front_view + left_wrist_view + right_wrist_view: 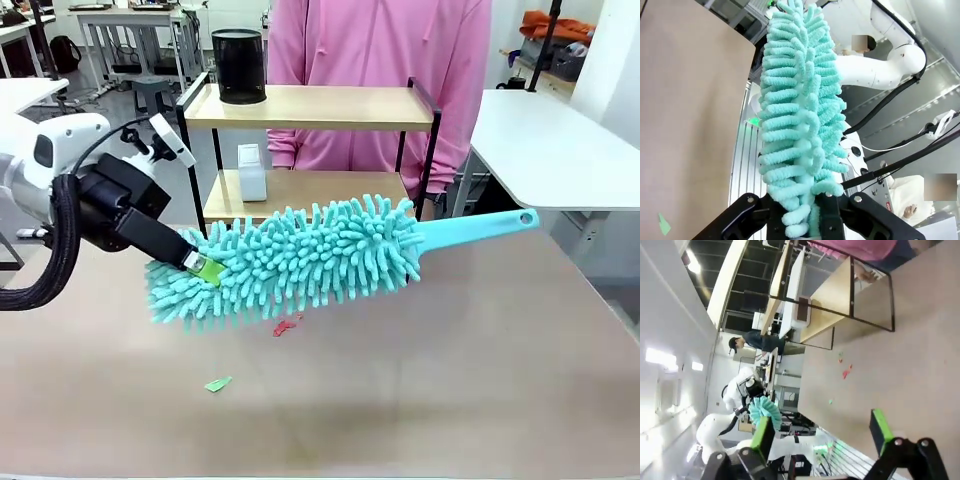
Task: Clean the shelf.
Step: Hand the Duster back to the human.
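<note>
Teal chenille duster (300, 258) with a flat teal plastic handle hangs tilted above the brown bench (420, 380), its handle end rising toward the robot's right. The left gripper (205, 266) has its jaws clenched on the fluffy end of the duster; in the left wrist view the noodle strands (800, 115) rise straight up from between the black fingers. The right gripper (822, 432) has its jaws released and spread wide, green pads (880, 426) apart, with nothing between them.

The small two-tier shelf (310, 108), light wooden boards in a thin black metal frame, stands at the far side of the bench, just behind the duster. A black mesh cylinder (239, 66) sits on its top board and a small white box (251, 172) on the lower one. A person in a pink top (380, 60) stands behind the shelf. Red scraps (284, 327) and a green scrap (217, 384) lie on the bench below the duster.
</note>
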Robot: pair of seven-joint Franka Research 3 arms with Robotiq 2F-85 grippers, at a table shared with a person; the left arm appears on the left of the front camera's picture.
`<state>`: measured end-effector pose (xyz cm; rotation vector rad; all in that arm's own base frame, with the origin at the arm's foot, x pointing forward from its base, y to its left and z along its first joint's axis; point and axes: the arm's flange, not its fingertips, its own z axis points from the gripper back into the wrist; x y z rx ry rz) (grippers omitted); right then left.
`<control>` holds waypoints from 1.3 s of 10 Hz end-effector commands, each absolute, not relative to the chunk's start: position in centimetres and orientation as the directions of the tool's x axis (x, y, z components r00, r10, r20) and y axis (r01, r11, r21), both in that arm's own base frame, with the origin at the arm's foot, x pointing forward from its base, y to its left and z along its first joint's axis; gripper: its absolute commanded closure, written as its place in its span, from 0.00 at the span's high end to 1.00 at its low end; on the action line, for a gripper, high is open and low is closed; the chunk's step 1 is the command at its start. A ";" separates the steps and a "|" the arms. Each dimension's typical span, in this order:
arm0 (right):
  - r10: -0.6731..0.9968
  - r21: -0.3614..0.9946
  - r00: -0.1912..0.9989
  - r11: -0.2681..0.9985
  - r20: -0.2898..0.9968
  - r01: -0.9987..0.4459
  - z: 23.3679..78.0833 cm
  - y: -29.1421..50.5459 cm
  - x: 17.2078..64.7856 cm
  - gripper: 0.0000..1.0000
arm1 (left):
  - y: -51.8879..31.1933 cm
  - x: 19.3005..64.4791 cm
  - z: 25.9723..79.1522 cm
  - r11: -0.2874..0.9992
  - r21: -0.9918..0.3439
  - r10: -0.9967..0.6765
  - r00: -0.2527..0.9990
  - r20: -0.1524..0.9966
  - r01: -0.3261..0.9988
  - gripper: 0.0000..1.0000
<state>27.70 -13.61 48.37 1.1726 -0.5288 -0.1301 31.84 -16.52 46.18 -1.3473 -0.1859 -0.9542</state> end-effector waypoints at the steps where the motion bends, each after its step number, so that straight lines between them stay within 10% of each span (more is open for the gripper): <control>1: -0.197 0.865 0.907 0.428 0.373 -0.262 48.8 -9.9 29.1 1.00 | -15.8 31.5 46.6 -0.112 -0.711 -0.412 0.618 0.669 0.695 0.00; 9: -0.197 0.865 0.907 0.428 0.373 -0.262 48.8 -9.9 29.1 1.00 | 0.2 29.7 54.5 0.023 -0.456 0.345 0.421 0.839 0.890 0.00; 13: -0.197 0.865 0.907 0.428 0.373 -0.262 48.8 -9.9 29.1 1.00 | 8.8 29.3 50.0 0.216 -0.813 0.691 0.503 0.519 0.541 0.00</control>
